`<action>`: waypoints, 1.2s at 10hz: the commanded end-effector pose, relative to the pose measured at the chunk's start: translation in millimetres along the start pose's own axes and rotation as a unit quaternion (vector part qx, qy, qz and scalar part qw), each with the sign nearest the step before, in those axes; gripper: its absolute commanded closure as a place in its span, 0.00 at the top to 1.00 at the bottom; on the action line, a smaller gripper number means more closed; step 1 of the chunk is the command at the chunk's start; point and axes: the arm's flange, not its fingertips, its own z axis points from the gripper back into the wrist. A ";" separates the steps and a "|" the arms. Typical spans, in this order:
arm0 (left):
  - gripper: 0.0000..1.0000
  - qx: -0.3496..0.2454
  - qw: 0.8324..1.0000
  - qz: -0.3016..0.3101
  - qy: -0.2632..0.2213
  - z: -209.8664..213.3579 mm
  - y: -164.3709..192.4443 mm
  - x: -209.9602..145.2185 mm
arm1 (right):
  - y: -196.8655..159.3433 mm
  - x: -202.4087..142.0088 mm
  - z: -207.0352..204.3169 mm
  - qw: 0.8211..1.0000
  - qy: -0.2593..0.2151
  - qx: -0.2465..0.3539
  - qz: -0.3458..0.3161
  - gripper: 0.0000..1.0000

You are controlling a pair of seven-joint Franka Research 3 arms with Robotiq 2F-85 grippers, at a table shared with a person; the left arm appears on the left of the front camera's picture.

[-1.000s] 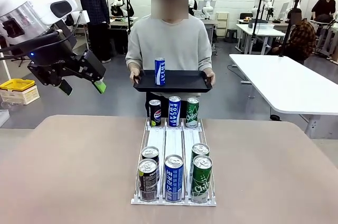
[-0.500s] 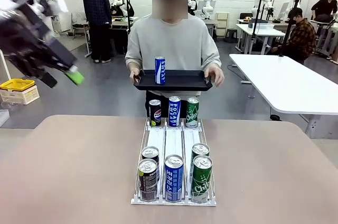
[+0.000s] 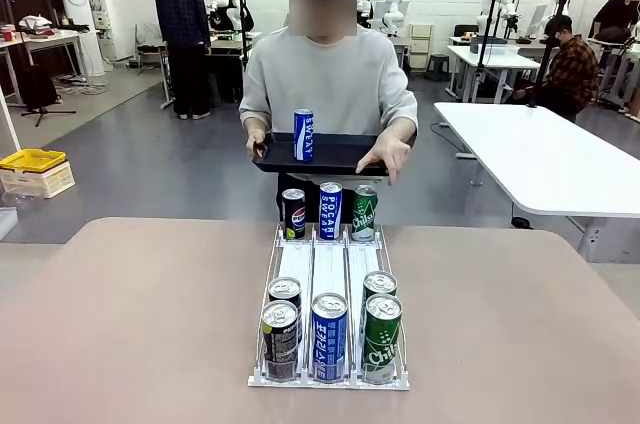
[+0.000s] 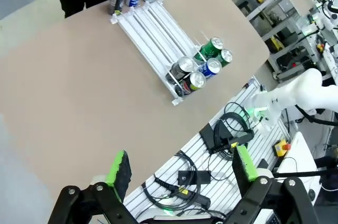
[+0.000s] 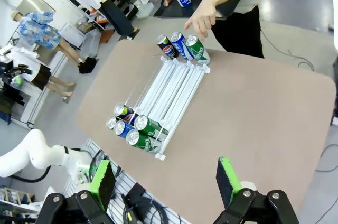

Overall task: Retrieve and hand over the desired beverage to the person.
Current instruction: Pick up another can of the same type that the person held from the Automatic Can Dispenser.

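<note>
left tool [image 4: 182, 167]: jaws spread wide, nothing between the pads. It hangs high over the robot-side edge of the counter [image 4: 79, 76], with cables below it.
right tool [image 5: 165, 179]: also spread wide and empty, high over the same edge. Both tools are well apart from every can.

person [image 3: 325, 84] stands at the far side. One hand holds a black tray [image 3: 345, 152] with a blue can [image 3: 303, 135] upright on it. The other hand [image 3: 386, 157] is out in front of the tray's end, fingers angled down toward the far end of the rack [image 3: 328, 262]. In the right wrist view it hangs above the green can [image 3: 365, 212], with a gap between them.

The rack sits mid-counter and has three lanes. At the far end stand the Pepsi can [image 3: 293, 214], the Pocari can [image 3: 330, 210] and the green can, one per lane, all upright. near-end cans [image 3: 328, 336]: two dark in the left lane, one blue in the middle, two green in the right. All are upright and bunched at the front stop.
</note>
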 end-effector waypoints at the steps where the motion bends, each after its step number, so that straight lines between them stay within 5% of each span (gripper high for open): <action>1: 1.00 0.017 0.999 -0.024 -0.017 5.6 0.4 -19.2 | -0.3 1.7 -1.4 1.000 -0.010 0.016 0.007 1.00; 12: 1.00 0.014 0.999 -0.024 -0.017 18.8 0.1 -17.6 | -0.3 1.7 -1.4 1.000 -0.010 0.016 0.007 1.00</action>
